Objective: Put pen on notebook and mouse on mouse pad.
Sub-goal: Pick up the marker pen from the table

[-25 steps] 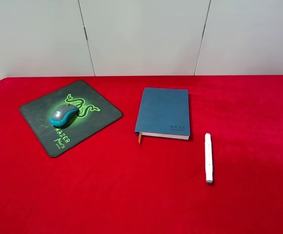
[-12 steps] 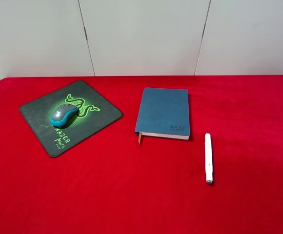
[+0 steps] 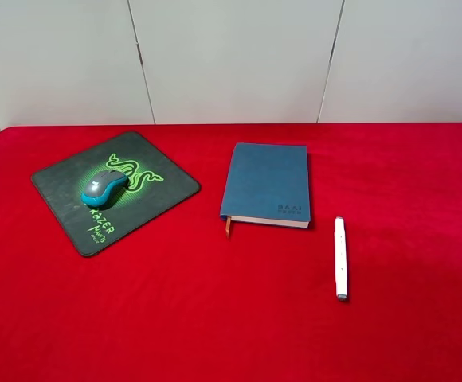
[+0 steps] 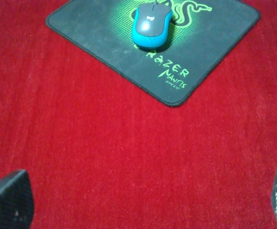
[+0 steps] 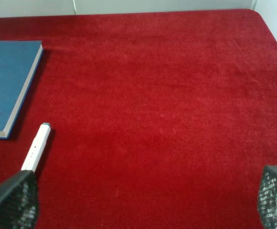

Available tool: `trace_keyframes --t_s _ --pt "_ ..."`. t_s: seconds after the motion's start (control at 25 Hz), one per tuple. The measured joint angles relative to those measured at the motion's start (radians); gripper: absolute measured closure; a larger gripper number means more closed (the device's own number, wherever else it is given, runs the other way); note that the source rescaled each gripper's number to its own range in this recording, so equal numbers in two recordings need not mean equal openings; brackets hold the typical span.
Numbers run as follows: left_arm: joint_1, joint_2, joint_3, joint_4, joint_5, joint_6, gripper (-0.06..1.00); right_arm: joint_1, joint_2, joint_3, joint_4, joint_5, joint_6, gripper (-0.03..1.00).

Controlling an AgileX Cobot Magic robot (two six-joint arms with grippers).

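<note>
Sitting on one mouse pad, one mouse, one pen beside one notebook, left pincer and right pincer spread wide.

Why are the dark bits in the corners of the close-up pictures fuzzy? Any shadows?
Left wrist view: the fingers of the left hand sit very near the lens, so they blur; the mouse looks sharp, with a small shadow on the mouse pad. Right wrist view: the right hand looks soft too. Exterior high view: even light, no glare, thin shadow beside the notebook.
</note>
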Motion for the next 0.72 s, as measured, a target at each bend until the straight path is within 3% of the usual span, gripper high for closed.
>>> trace_keyframes --t_s 0.36,0.72 --pt "0.0 0.0 0.0 0.0 0.0 0.0 -0.05 0.0 0.031 -0.032 0.004 0.009 0.001 -0.03" --pt "0.0 0.0 0.0 0.0 0.0 0.0 -0.05 0.0 0.468 -0.208 0.012 -0.065 -0.004 -0.03"
